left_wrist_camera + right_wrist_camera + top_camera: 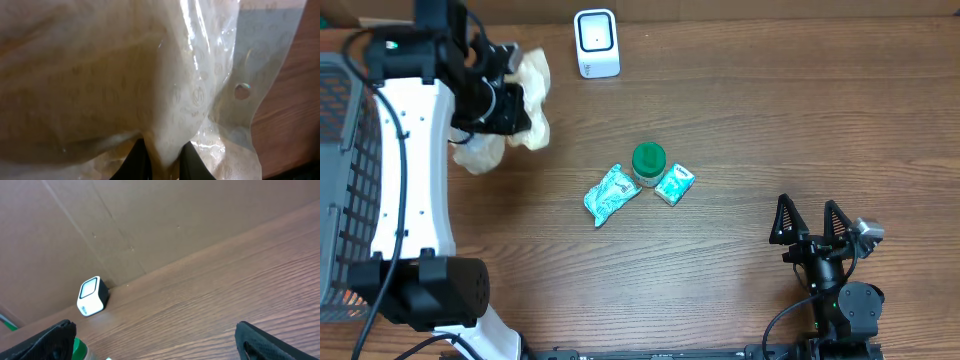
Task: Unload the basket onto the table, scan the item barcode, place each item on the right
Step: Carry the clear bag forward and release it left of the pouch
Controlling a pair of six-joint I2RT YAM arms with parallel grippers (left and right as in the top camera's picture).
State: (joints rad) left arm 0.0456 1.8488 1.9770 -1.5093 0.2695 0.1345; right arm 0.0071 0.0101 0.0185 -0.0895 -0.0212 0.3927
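Left pincer (161, 159): pale, perhaps clear bag (125, 75)

The bag (125, 75) is crumpled, translucent cream plastic with a punched round hole near one edge. The closed left tool (162, 161) pinches it at the far left of the desk (770, 120). The scanner (596, 42), a small white box, stands upright at the far edge, right of the bag.

basket (335, 180): cut by left edge | bag (100, 75): close, blurred | pouch (611, 193): print unreadable
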